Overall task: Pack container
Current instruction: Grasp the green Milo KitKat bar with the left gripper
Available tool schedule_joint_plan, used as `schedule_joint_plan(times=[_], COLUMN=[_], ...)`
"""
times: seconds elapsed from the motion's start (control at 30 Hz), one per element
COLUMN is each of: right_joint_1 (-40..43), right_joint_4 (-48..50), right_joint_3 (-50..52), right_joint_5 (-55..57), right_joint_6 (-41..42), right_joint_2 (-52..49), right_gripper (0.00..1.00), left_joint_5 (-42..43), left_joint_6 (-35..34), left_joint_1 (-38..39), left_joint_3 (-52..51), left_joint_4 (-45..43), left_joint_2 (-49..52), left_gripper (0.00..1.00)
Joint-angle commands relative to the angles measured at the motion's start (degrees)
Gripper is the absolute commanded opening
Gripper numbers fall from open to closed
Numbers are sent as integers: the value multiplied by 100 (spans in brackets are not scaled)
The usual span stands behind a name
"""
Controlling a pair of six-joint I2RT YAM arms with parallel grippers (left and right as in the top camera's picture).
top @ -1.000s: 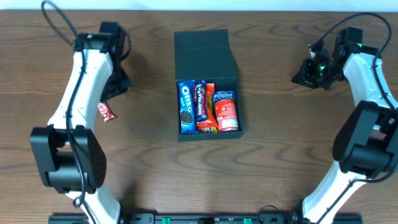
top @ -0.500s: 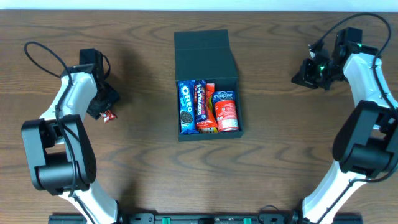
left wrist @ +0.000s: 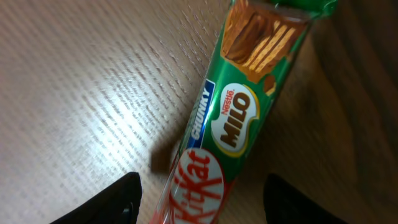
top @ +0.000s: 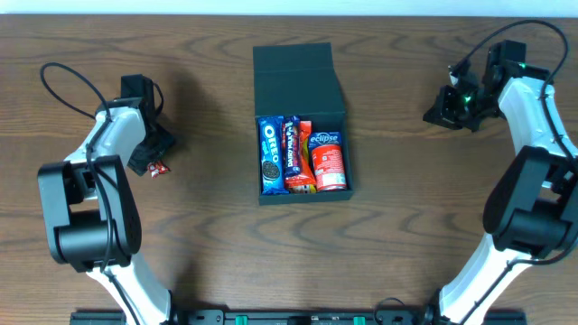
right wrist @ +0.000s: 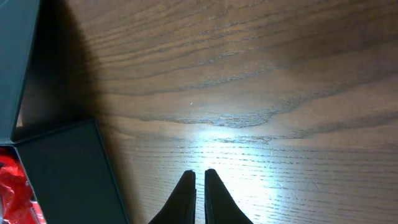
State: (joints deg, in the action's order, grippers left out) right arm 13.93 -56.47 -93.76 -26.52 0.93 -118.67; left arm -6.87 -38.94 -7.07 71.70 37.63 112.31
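Note:
The container [top: 297, 79] is a dark slate-blue box at the table's centre, lid flap open toward the back, with an Oreo pack [top: 270, 153], a blue bar, a red pack and an Eclipse pack [top: 328, 161] side by side inside. A green and red KitKat Chunky Milo bar [left wrist: 242, 118] lies on the wood at the left [top: 158, 168]. My left gripper [left wrist: 202, 190] is open right over it, one dark finger [left wrist: 121, 196] on each side, neither touching the wrapper. My right gripper [right wrist: 199, 177] is shut and empty, far right of the box [right wrist: 62, 171].
The left arm [top: 113, 135] bends over the bar with a looping black cable behind it. The right arm [top: 533, 108] stands along the right edge. Bare wood lies between the bar and the box.
The left arm has folded back to the left and come down over the bar, and its jaws have widened. Bar, box and right arm have not moved.

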Motion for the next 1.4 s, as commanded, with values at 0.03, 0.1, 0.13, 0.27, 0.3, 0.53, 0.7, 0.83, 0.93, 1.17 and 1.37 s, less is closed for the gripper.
schedule_joint_plan(times=[0.03,0.1,0.13,0.27,0.3,0.53,0.7,0.83,0.93,1.17,1.37], right_joint_1=[24,24,24,24,24,24,24,24,24,24,24], right_joint_4=[-37,-37,-39,-59,-59,-57,-57,-57,-57,-57,-59], right_joint_3=[-85,-85,-85,-85,-85,-85,-85,-85,-85,-85,-85], right_joint_5=[-50,-50,-50,-48,-48,-48,-48,-48,-48,-48,-50], right_joint_6=[140,140,142,181,181,181,181,181,181,181,181], right_joint_2=[7,7,7,7,7,7,7,7,7,7,7], right_gripper=[7,7,7,7,7,7,7,7,7,7,7], left_joint_5=[-151,-144,-144,-136,-111,107,136,138,138,138,144], left_joint_6=[291,391,428,546,579,645,647,645,643,645,643], left_joint_1=[-15,-15,-15,-15,-15,-15,-15,-15,-15,-15,-13], left_joint_3=[-35,-35,-35,-35,-35,-37,-35,-35,-35,-35,-35], left_joint_4=[-160,-264,-299,-385,-400,-380,-319,-289,-234,-157,-131], left_joint_2=[118,140,155,199,216,409,444,444,444,444,442], left_gripper=[64,64,64,62,60,52,43,39,36,28,24])
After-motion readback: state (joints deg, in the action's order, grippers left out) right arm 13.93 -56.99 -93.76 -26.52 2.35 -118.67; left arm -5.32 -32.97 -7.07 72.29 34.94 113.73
